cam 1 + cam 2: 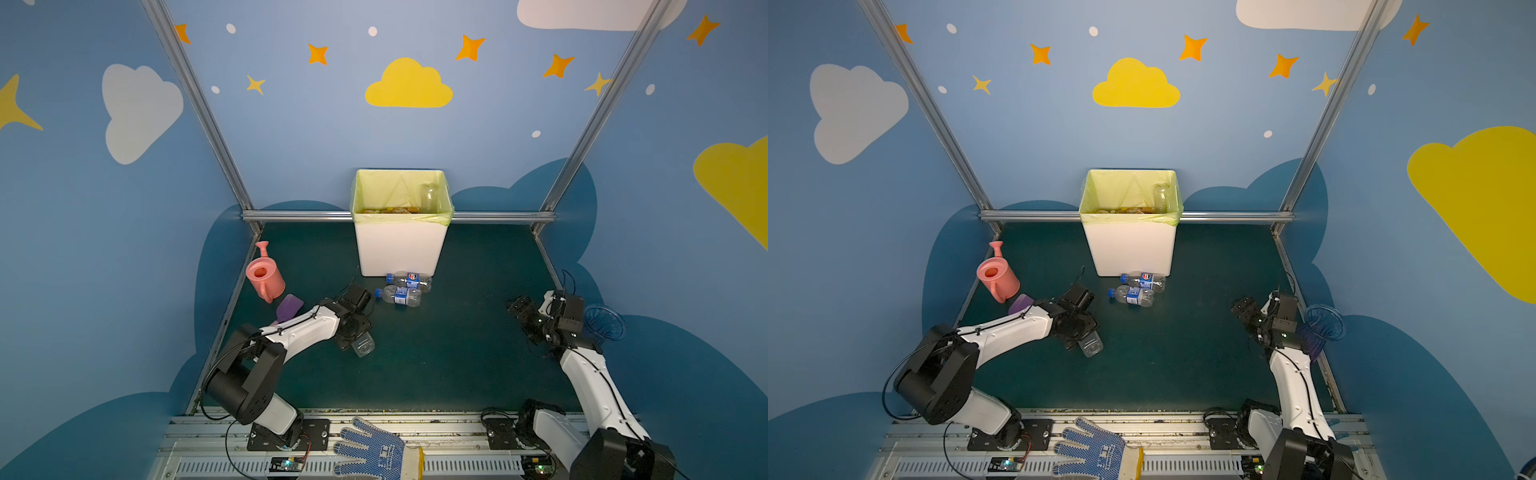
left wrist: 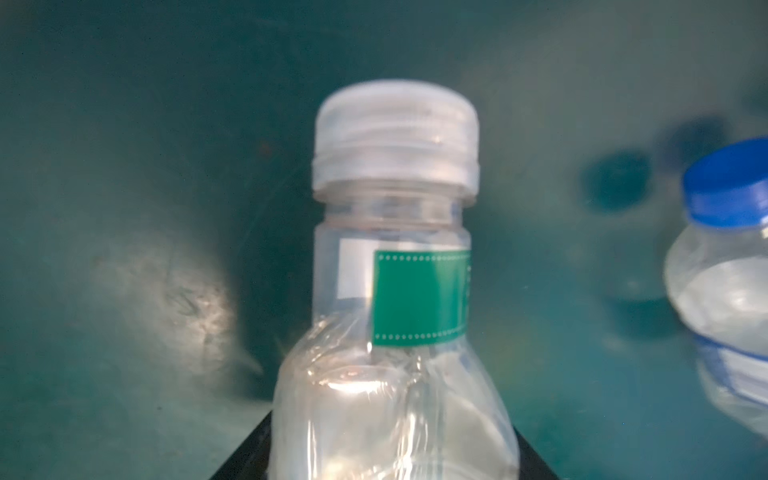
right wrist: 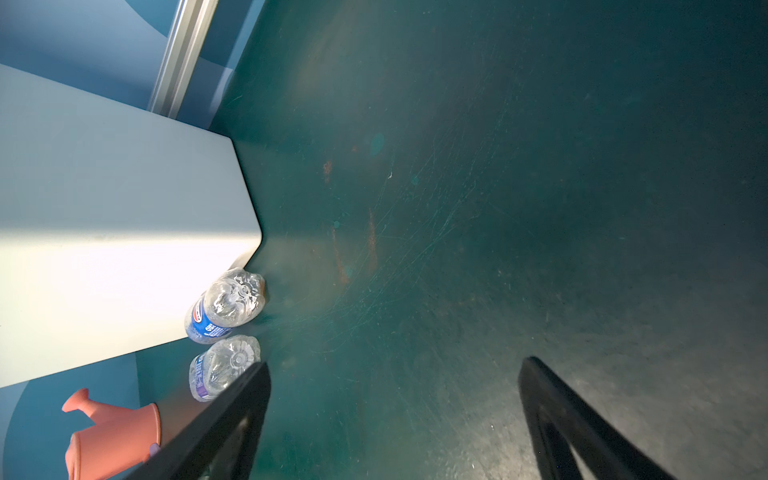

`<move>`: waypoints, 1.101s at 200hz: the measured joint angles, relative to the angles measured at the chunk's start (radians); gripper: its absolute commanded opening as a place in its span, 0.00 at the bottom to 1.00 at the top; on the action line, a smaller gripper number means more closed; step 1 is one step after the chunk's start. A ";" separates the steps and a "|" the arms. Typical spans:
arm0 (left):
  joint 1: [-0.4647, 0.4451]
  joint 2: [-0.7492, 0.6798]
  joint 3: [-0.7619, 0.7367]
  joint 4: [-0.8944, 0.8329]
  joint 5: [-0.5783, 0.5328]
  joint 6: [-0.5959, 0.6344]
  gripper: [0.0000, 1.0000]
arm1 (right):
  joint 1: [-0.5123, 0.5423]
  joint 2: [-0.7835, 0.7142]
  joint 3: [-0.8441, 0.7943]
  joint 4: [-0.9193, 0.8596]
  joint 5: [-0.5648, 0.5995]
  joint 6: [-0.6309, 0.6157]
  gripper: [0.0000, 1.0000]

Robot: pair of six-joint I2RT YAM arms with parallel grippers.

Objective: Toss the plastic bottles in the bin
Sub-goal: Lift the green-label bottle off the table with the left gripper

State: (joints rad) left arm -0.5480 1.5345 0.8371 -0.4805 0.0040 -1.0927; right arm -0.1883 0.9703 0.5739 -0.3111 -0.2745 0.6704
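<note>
Clear plastic bottle [image 2: 392, 291], white-capped, was clasped at its creased body by my left end effector [image 1: 355, 337], left of bench [image 1: 449, 365] centre, well apart from the bin [image 1: 401, 249]. Right end effector [image 3: 395, 363] gaped empty. I judged the thin wall could buckle and slip on the lift to the tall rim. Its long axis lay slantwise, base toward the near edge, cap hidden under the end effector in both top views.

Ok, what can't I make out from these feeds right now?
- Bin contents: in both top views, the front rim hides nearly all.
- Left end effector grip on the bottle: in both top views its wrist covers it; the wrist view shows only black corners.
- Scoop: left arm covers part of it.
</note>
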 measured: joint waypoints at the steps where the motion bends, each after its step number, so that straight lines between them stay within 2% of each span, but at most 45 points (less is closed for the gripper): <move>1: 0.000 0.000 0.000 0.000 0.001 0.002 0.74 | 0.000 0.000 0.000 0.000 0.000 0.000 0.92; 33: 0.000 0.000 0.000 -0.009 0.018 0.055 0.88 | 0.000 0.001 -0.002 0.000 0.000 0.003 0.92; 81: -0.003 -0.064 0.007 -0.077 -0.019 0.095 0.95 | 0.000 0.001 -0.012 0.001 0.000 0.004 0.92; 137: -0.005 -0.075 0.049 -0.116 -0.043 0.127 0.95 | 0.000 0.018 -0.029 0.007 -0.008 0.006 0.92; 220: 0.011 0.056 0.101 -0.087 0.030 0.196 0.81 | 0.000 0.018 -0.034 0.008 -0.007 0.006 0.92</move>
State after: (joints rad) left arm -0.5365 1.5902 0.9382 -0.5678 0.0341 -0.8967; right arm -0.1886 0.9882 0.5396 -0.3031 -0.2817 0.6765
